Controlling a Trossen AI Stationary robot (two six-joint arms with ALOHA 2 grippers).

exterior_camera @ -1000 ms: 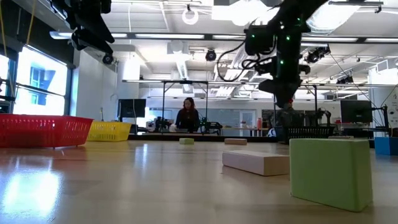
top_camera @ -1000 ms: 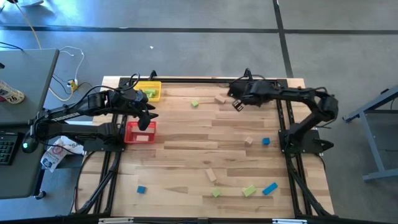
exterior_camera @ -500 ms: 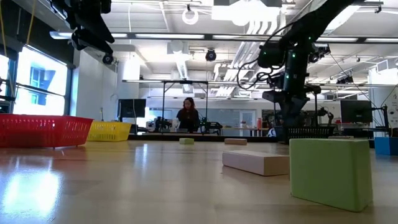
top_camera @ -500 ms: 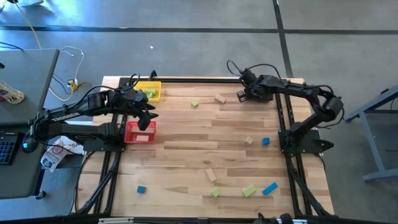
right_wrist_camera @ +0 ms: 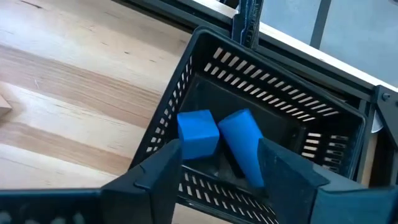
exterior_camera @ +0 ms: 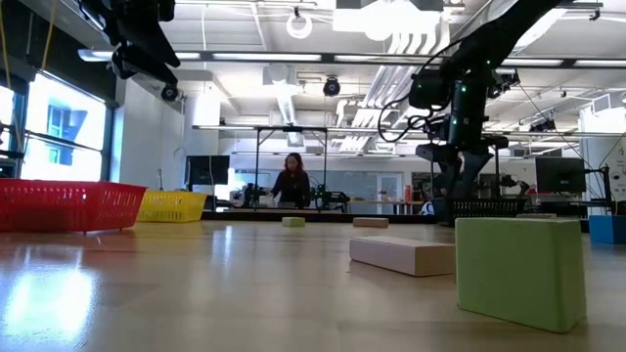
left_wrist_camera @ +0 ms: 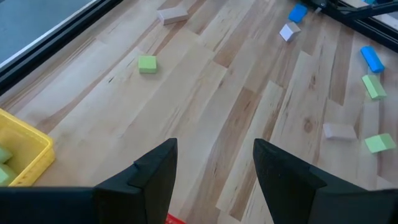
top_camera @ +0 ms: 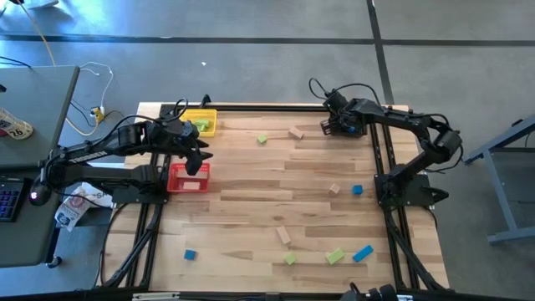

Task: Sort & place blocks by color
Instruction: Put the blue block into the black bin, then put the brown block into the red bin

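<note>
High view: right gripper (top_camera: 328, 125) over the table's far right corner; a second ago it was further in. Left gripper (top_camera: 199, 155) waits above red bin (top_camera: 189, 178). Eight or so blocks (top_camera: 335, 255) unsorted.

Left wrist: my fingers apart, empty; green in yellow bin (left_wrist_camera: 25, 149).

Right wrist: fingers parted, released; two blue blocks (right_wrist_camera: 198, 133) in black bin (right_wrist_camera: 323, 162).

Two blue blocks (right_wrist_camera: 198, 133) are seen in a black slotted bin (right_wrist_camera: 311, 134) just beyond the right tool (right_wrist_camera: 217, 180), which is dark. The surface (top_camera: 251, 192) is pale striped wood. Beside the dark left tool (left_wrist_camera: 214, 180) a yellow bin (left_wrist_camera: 22, 152) and a red bin (top_camera: 188, 178) are seen.
</note>
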